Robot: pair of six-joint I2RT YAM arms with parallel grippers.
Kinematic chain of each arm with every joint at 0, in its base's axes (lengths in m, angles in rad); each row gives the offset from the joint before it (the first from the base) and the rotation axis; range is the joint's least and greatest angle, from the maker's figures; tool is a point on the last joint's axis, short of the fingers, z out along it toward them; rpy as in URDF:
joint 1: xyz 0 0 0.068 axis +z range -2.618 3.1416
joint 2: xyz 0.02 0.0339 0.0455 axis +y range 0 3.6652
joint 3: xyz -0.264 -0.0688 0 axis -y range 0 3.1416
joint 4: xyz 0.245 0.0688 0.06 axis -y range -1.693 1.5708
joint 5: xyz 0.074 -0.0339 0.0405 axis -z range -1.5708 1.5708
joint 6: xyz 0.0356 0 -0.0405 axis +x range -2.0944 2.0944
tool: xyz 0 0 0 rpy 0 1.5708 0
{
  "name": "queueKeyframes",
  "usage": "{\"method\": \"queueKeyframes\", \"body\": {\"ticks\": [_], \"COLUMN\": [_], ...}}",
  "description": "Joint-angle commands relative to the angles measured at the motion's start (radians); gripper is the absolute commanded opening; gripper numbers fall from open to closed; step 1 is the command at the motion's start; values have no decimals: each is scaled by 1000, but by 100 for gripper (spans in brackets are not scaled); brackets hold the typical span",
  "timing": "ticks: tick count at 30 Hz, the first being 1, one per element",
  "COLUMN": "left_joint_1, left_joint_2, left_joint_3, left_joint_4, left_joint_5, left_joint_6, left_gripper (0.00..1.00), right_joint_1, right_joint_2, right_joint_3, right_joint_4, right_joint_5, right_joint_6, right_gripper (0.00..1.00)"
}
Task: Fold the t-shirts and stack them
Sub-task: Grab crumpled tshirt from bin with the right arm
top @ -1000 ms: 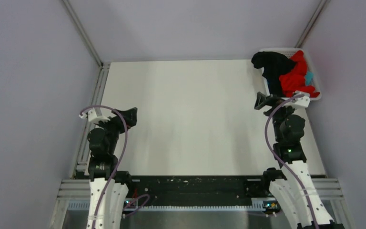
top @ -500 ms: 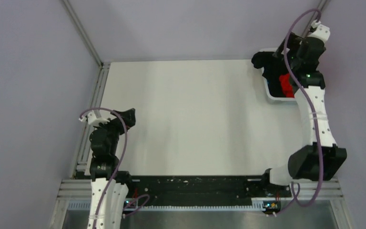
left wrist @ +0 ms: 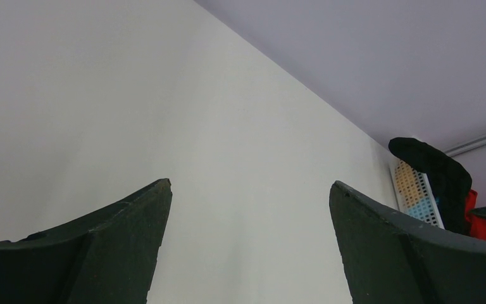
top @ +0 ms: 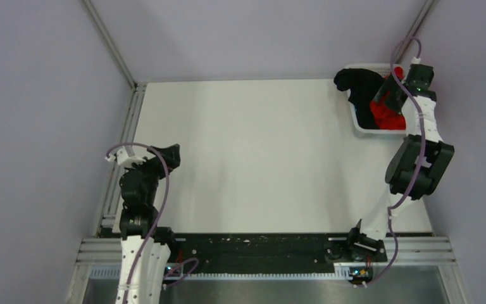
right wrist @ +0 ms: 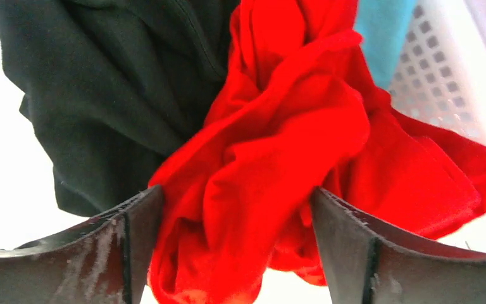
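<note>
A white lattice basket [top: 361,128] at the table's far right corner holds the crumpled t-shirts: a black one [top: 357,85] draped over its left rim, a bright red one [top: 389,113] and a teal one [right wrist: 380,31]. My right gripper [top: 393,95] reaches down into the basket. In the right wrist view its jaws [right wrist: 237,196] stand wide on either side of a bunch of the red t-shirt [right wrist: 278,145], beside the black t-shirt [right wrist: 101,82]. My left gripper [top: 172,154] hovers open and empty over the table's left side [left wrist: 250,187].
The white table [top: 247,152] lies between grey walls with metal rails along its left edge and corners. The basket's lattice wall [right wrist: 443,69] shows behind the cloth. From the left wrist view the basket [left wrist: 414,190] and black cloth [left wrist: 440,174] lie far right.
My right arm has swung from the table's right edge up over the basket and come down into the red t-shirt, its jaws narrowing slightly. The left arm has not moved.
</note>
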Motion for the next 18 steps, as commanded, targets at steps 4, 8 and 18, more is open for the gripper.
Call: {"method": "queueKeyframes", "body": {"ticks": [4, 8, 18], "left_joint_1": [1, 1, 1], "left_joint_2": [1, -6, -15], "left_joint_3": [-5, 5, 2], "left_joint_4": [29, 14, 7], "left_joint_5": [-19, -16, -33], "left_joint_6": [-9, -1, -3], "left_gripper": [99, 99, 99], "right_joint_1": [3, -4, -20], "right_joint_2": [92, 64, -137], "right_joint_3": [46, -12, -53], "right_joint_4": [75, 146, 230], "right_joint_5": [-35, 3, 212], "right_joint_6": [-12, 28, 73], "right_gripper": [65, 17, 0]}}
